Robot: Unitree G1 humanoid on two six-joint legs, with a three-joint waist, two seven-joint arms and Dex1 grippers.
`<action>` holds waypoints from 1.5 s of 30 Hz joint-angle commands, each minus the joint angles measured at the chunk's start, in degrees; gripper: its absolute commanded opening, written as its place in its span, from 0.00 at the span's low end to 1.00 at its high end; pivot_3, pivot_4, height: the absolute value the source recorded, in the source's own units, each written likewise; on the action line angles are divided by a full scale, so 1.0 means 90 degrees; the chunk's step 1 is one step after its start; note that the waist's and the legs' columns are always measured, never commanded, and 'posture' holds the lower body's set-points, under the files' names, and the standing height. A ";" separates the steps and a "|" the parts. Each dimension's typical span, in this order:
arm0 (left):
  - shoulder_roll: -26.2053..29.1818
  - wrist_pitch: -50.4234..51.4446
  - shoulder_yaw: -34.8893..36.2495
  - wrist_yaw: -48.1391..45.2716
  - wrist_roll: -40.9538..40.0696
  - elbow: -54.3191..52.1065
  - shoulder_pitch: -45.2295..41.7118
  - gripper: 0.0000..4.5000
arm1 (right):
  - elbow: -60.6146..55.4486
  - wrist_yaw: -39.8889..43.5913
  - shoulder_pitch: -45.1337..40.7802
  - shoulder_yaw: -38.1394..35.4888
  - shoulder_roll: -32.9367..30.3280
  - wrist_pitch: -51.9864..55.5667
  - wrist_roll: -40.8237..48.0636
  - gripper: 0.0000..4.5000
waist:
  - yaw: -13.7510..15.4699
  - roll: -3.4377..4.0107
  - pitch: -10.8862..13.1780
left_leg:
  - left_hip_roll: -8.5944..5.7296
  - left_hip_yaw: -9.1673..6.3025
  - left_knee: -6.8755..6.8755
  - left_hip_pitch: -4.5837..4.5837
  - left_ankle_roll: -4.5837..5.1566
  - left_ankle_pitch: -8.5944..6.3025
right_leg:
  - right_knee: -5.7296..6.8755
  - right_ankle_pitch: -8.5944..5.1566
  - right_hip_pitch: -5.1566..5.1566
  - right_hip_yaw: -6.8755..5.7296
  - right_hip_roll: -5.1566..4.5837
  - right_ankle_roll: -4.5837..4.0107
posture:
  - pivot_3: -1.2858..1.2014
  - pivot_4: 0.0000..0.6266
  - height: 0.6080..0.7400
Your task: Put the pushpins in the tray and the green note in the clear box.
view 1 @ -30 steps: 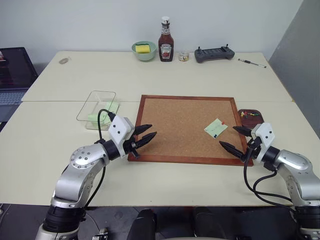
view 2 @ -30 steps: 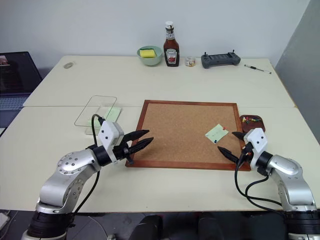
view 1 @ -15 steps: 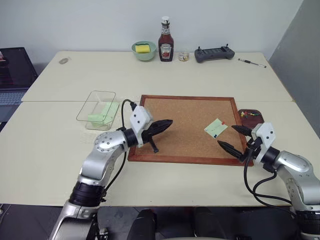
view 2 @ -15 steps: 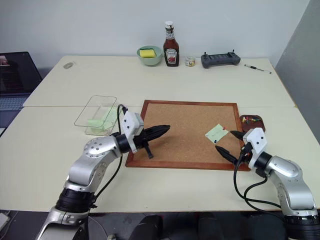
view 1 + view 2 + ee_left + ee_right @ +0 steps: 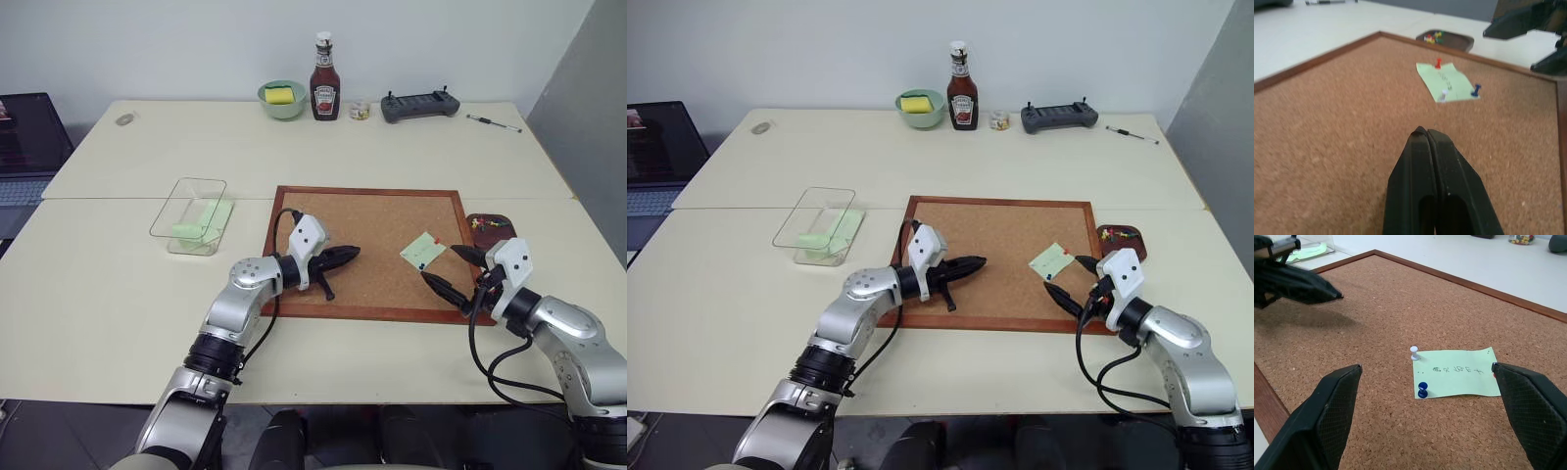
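The green note (image 5: 422, 250) lies on the right part of the corkboard (image 5: 367, 220). Three pushpins hold it: a red one (image 5: 1438, 62), a blue one (image 5: 1422, 389) and a white one (image 5: 1414, 351). My left gripper (image 5: 351, 255) is shut and empty, hovering over the middle of the board and pointing at the note. My right gripper (image 5: 443, 265) is open, its fingers either side of the note's near corner. The dark reddish tray (image 5: 490, 225), with several coloured pins in it, sits just off the board's right edge. The clear box (image 5: 191, 213), left of the board, holds green paper.
Along the table's back edge stand a pale green bowl (image 5: 282, 98) with a yellow sponge, a ketchup bottle (image 5: 324, 78), a small jar (image 5: 360, 111), a black controller (image 5: 419, 105) and a pen (image 5: 493, 122). A laptop (image 5: 656, 147) sits at the far left.
My left gripper shut and swung right from the board's left edge to over its middle, toward the note. The right gripper stayed where it was, open.
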 commanded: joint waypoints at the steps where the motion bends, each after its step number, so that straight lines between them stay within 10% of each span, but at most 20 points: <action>1: -0.0092 -0.0222 -0.0103 -0.0134 0.0116 0.0150 0.0034 0.01 | -0.0177 -0.0052 -0.0177 -0.0005 -0.0059 0.0044 -0.0016 1.00 | 0.0001 0.0000 0.0000 | 0.0000 -0.0002 0.0000 0.0000 0.0000 0.0000 | 0.0000 0.0000 0.0000 -0.0001 0.0000 0.0000 | 0.52 0.24 1.00; 27: -0.0333 -0.0772 -0.0073 -0.0297 0.0329 0.0902 0.0090 0.01 | 0.1857 -0.0619 -0.1847 0.0318 0.0019 0.0211 -0.0800 1.00 | 0.0001 0.0022 -0.0014 | -0.0006 0.0003 0.0005 0.0029 0.0001 0.0000 | 0.0002 0.0000 0.0026 0.0002 -0.0004 0.0001 | 0.52 0.24 1.00; 45: -0.0347 -0.0676 -0.0030 -0.0274 0.0321 0.0721 0.0150 0.00 | 0.2994 -0.0509 -0.2337 0.0552 0.0143 -0.0437 -0.1308 0.20 | 0.0003 0.0022 -0.0014 | -0.0006 0.0000 0.0002 0.0027 0.0001 0.0000 | 0.0001 0.0000 0.0023 0.0001 -0.0005 0.0001 | 0.52 0.24 1.00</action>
